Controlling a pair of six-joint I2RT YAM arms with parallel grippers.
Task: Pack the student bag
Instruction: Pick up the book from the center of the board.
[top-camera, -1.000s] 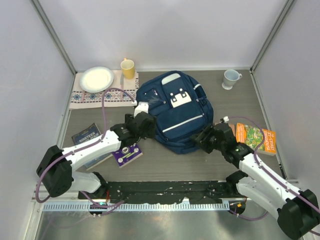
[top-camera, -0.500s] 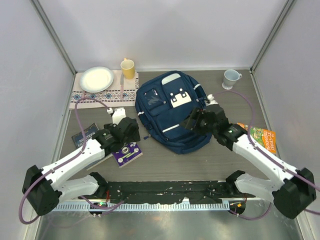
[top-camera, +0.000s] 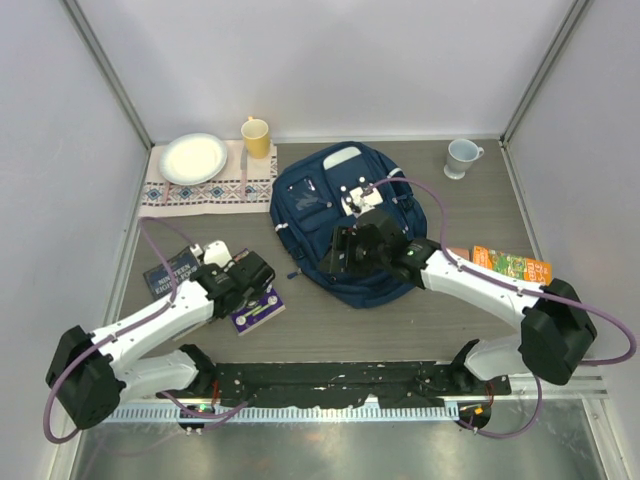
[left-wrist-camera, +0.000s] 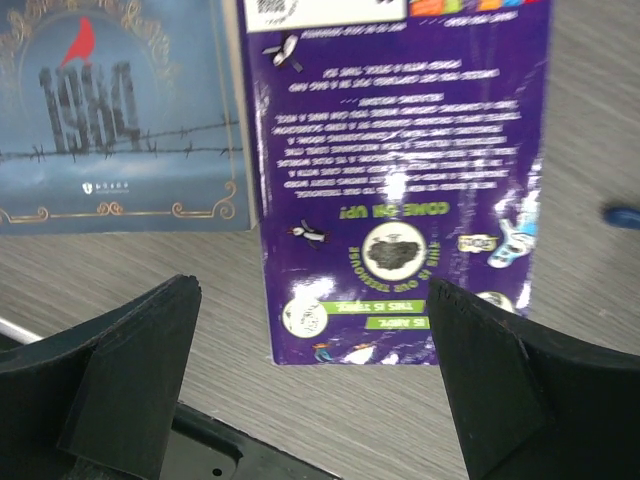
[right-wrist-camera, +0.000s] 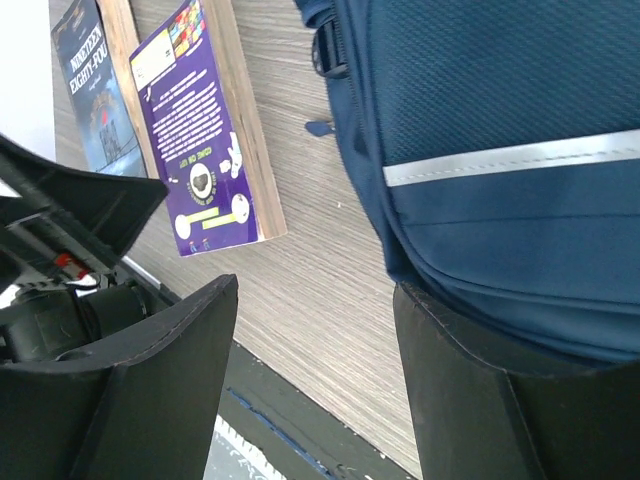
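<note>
The navy student bag lies flat mid-table, its white buckled flap facing up. My right gripper is open and empty over the bag's near-left edge. In the right wrist view one finger rests beside the bag's fabric. My left gripper is open and empty, hovering just above a purple book. In the left wrist view the purple book lies ahead between the fingers.
A blue "1984" book lies left of the purple one and also shows in the left wrist view. An orange book lies right of the bag. A white plate on a patterned mat, a yellow cup and a pale mug stand at the back.
My left gripper pulled back from the bag's left side to over the purple book. My right arm shifted left from the bag's near-right part to its near-left edge.
</note>
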